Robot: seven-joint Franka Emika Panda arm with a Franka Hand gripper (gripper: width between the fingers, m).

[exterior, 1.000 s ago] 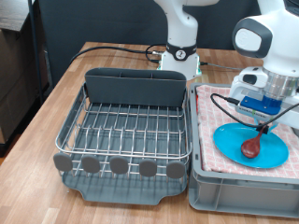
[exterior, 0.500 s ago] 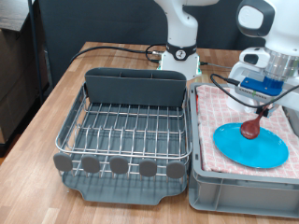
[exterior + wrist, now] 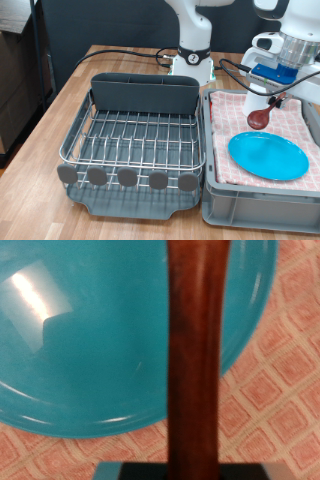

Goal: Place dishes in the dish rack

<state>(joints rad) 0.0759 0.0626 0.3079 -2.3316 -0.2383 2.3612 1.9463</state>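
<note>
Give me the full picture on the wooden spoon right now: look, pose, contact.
The wooden spoon is dark reddish-brown, smooth and glossy. It hangs in the air with its rounded bowl down and its handle running up to the gripper, which holds it. It is over the checked cloth, above the light-blue plate and clear of it. Nothing else touches it.

The pincer (image 3: 279, 97) is partly hidden, but I can see its fingers. The wooden spoon (image 3: 197, 350) looks blurry close up and runs off the picture. The blue plate (image 3: 90, 335) is cut off too
</note>
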